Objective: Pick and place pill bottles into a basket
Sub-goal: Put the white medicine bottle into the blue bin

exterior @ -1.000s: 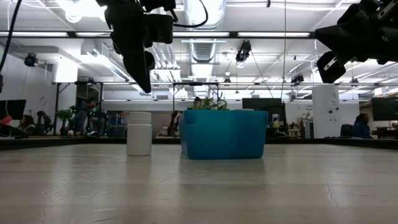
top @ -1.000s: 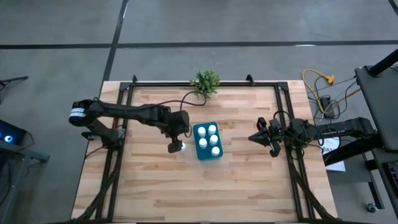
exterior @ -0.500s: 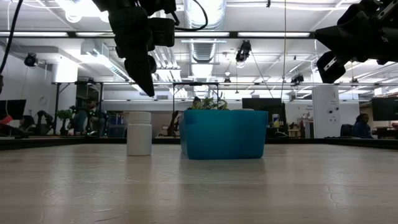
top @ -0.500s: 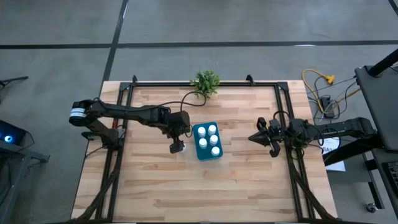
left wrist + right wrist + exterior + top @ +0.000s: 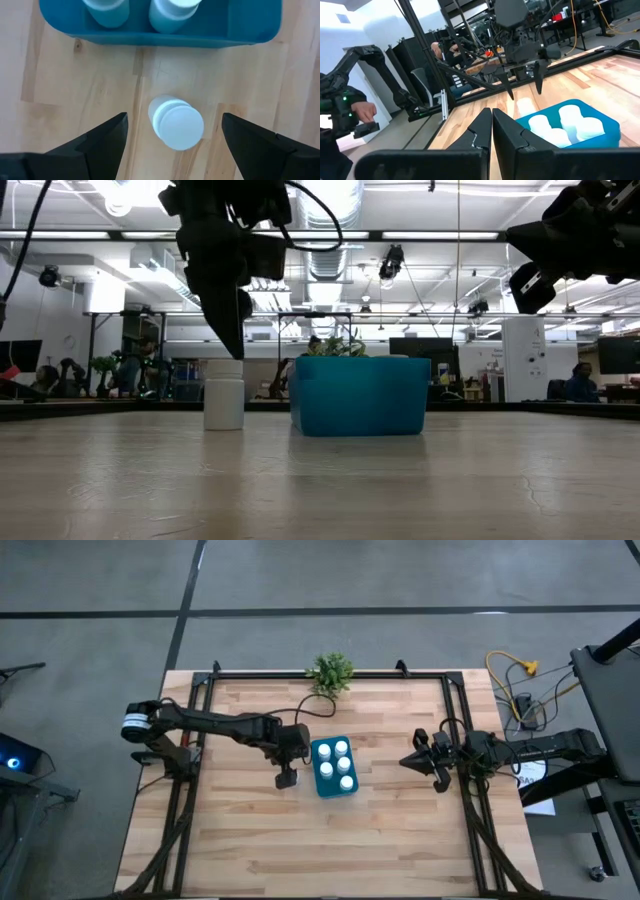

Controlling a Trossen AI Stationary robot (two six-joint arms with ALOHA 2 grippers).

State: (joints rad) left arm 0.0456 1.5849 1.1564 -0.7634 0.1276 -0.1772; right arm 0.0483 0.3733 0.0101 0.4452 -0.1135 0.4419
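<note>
One white pill bottle (image 5: 176, 122) stands upright on its base on the table just left of the teal-blue basket (image 5: 351, 789); it also shows in the low view (image 5: 223, 394). Several white-capped bottles (image 5: 333, 762) stand inside the basket. My left gripper (image 5: 174, 118) is open and hovers above the lone bottle, pointing down, one finger on either side of it without touching; in the low view (image 5: 230, 340) its tips hang just over the cap. In the high view my left gripper (image 5: 287, 778) hides the bottle. My right gripper (image 5: 425, 762) is shut and empty, right of the basket.
A small green potted plant (image 5: 331, 672) stands at the table's far edge behind the basket. Black frame rails (image 5: 190, 790) run along the table's left and right sides. Bare wood (image 5: 320, 850) lies in front of the basket. People show in the room beyond (image 5: 440, 55).
My left gripper has come down toward the lone bottle, staying open with its fingers pointing down. The bottle and the basket have kept their places.
</note>
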